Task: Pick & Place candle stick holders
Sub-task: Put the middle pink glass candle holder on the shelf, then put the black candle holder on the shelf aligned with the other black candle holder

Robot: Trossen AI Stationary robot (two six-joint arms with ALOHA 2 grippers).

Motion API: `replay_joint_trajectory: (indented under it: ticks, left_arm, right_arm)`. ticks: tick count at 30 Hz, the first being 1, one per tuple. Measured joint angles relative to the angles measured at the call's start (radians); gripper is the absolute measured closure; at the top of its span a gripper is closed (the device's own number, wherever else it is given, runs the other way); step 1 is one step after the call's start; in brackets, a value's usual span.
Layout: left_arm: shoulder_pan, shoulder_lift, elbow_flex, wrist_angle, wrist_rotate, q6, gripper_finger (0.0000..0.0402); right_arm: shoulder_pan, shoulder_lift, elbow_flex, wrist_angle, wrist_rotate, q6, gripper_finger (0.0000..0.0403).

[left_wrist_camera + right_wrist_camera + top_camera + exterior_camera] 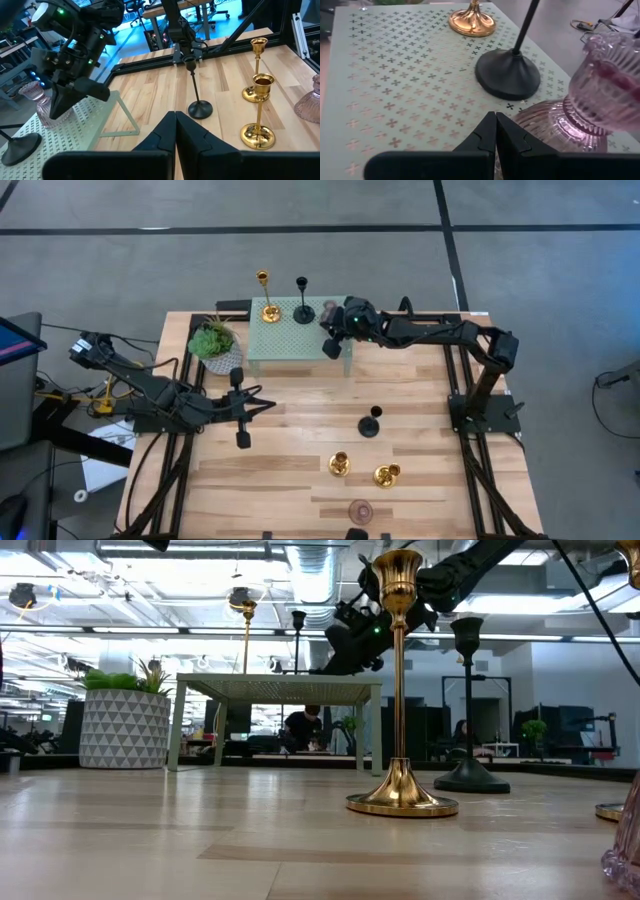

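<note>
The right gripper (pixel 495 131) hangs over the little green stand (pixel 296 340), jaws shut and empty, right beside the pink holder (pixel 592 107). It could bump that over. The left gripper (pixel 175 131) waits over the table (pixel 290 470), shut too.

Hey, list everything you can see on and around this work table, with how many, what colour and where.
gold candle stick holders: three, shiny gold; one on the small stand, two on the wooden table
black candle stick holders: two, black; one on the stand, one mid-table
pink candle stick holders: two, translucent pink; one on the stand, one near the table's front edge
small stand: one, pale green, perforated; back of the table
potted plant: one, green in a patterned white pot; beside the stand
wooden table: one, light wood
left claw: shut, empty, over the table
right claw: shut, empty, over the stand
</note>
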Motion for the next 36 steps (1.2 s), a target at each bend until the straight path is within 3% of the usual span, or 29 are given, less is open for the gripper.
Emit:
replay_joint_trajectory:
  ticks: [15, 22, 36]
  left_arm:
    - [0.0, 0.0, -0.001, 0.0, 0.0, 0.0, 0.0393]
    - [0.0, 0.0, -0.001, -0.001, 0.0, 0.0, 0.0397]
    - [0.0, -0.001, -0.008, -0.003, 0.0, 0.0, 0.0394]
  right_arm:
    - [-0.013, 0.0, 0.0, 0.0, 0.072, 0.002, 0.0403]
    - [0.0, -0.003, 0.0, -0.025, 0.032, 0.002, 0.0403]
    - [0.16, -0.224, -0.001, -0.226, -0.025, 0.026, 0.0403]
